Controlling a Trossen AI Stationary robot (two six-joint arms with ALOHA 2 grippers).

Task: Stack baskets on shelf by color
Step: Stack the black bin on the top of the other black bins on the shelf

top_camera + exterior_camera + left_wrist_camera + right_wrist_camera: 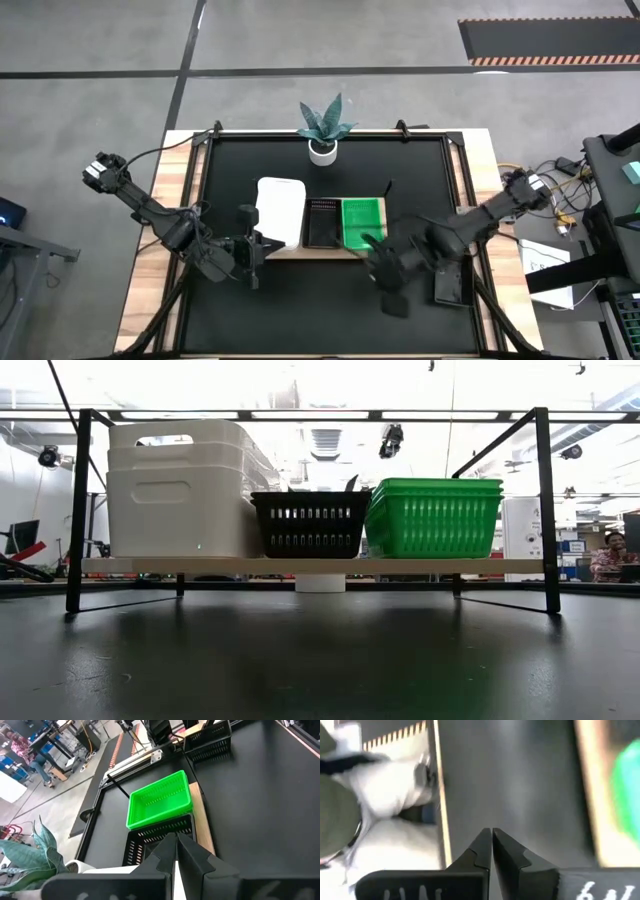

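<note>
- Shelf (pixel 300 250): wooden board, laid at the centre of the black desk (pixel 230 170).
- White baskets (pixel 280 208): stacked at the shelf's left end.
- Black basket (pixel 321 222): placed mid-shelf, between the white and green.
- Green baskets (pixel 360 220): stacked at the right end.
- Further black basket (pixel 448 285): left on the desk, beside the right arm.
- Left hand (pixel 262 245): fully closed, nothing gripped, held beside the white stack.
- Right hand (pixel 367 243): fully closed, nothing gripped, held near the green stack.
- Potted plant (pixel 323 128): set behind the shelf.

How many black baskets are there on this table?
2. One black basket stands on the shelf between the white stack and green stack; the second basket lies off the shelf near the mat's right edge. More may be nested unseen.
</note>
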